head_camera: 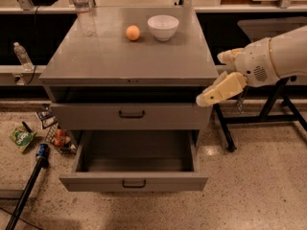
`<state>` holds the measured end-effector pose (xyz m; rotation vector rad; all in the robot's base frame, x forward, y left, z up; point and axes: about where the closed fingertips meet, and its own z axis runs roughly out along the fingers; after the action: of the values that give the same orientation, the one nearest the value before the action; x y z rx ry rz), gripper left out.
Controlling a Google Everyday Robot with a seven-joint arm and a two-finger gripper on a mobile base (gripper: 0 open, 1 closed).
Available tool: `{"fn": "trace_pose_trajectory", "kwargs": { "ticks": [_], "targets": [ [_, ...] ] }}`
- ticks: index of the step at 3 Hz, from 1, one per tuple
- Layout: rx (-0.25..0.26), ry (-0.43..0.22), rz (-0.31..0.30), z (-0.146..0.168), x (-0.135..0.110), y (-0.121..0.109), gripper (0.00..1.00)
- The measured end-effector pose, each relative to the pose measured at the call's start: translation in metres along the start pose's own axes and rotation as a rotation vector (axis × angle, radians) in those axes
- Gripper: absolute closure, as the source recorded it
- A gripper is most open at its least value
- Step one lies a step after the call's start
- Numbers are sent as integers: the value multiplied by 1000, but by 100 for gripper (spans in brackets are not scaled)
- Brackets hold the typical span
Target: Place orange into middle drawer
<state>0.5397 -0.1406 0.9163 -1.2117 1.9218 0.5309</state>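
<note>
The orange [133,32] sits at the back of the grey cabinet top [129,61], just left of a white bowl [163,27]. The middle drawer [134,182] is pulled open below, and its inside shows nothing in it. The drawer front above it [130,115], under the tabletop, is partly open. My cream gripper [220,89] reaches in from the right on a white arm [278,56]. It hangs in the air beside the cabinet's right front corner, higher than the tabletop, well to the right of the orange, and holds nothing that I can see.
A clear plastic bottle [84,11] stands at the back left of the top. A black table leg frame [268,109] stands on the floor to the right. A small bottle [22,55], a green packet [21,138] and a dark pole [29,186] lie at the left.
</note>
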Motion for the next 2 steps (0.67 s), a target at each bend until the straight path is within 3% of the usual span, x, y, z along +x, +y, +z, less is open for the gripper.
{"fn": "trace_pose_trajectory", "kwargs": {
  "ticks": [1,2],
  "targets": [
    [70,-181,12,12,-18,-16,0],
    [124,-228,39,37,-42,-34,0]
  ]
}}
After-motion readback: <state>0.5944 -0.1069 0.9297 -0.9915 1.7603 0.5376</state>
